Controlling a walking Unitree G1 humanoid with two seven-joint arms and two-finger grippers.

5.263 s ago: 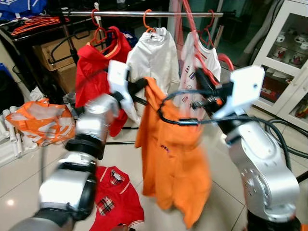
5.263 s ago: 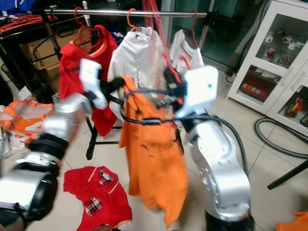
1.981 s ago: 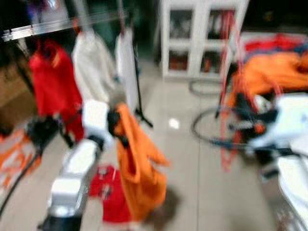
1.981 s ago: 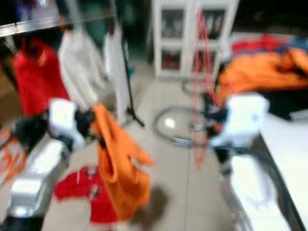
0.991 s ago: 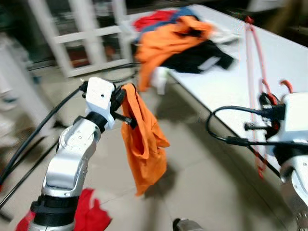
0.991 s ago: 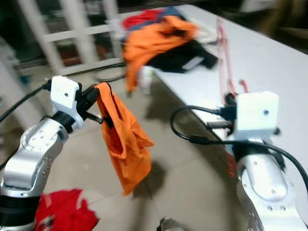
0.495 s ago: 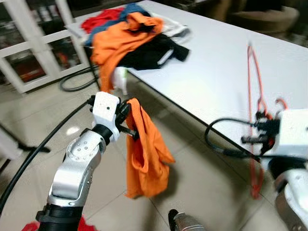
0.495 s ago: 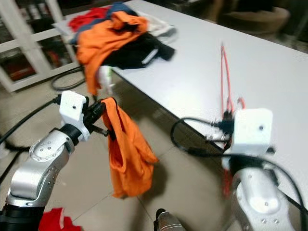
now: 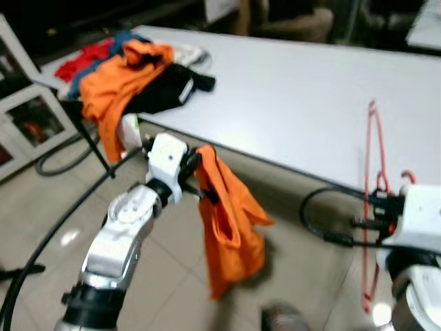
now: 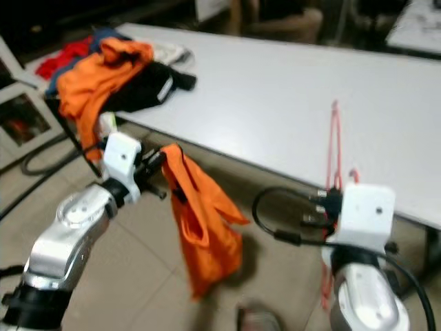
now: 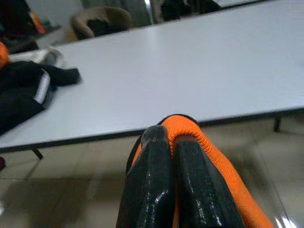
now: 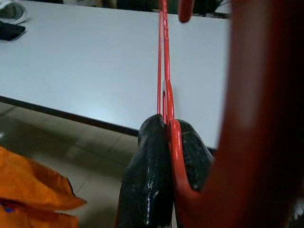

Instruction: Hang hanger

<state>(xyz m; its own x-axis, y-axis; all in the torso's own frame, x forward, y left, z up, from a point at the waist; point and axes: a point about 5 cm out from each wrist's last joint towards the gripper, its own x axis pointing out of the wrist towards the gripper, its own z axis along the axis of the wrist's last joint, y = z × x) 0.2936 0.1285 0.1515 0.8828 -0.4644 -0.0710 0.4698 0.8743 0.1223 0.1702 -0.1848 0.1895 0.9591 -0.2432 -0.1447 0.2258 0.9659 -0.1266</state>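
Facing a long white table (image 9: 296,89), the robot carries both items w/ arms raised. Left gripper (image 11: 172,142) has its fingers pressed together, pinching an orange shirt (image 9: 231,227) that dangles over the tiled floor (image 9: 41,227). Right gripper (image 12: 168,128) is clamped on a red hanger (image 9: 372,172), held upright just beside the table edge. Clothes pile (image 9: 131,69) sits at the table's far end. Judging progress: shirt not yet on hanger, not hung; most of the task remains.

The left tool (image 10: 160,165) grips an orange shirt (image 10: 201,222) hanging below it. The right tool (image 10: 331,201) holds a red hanger (image 10: 335,148) upright before the white surface (image 10: 275,96).
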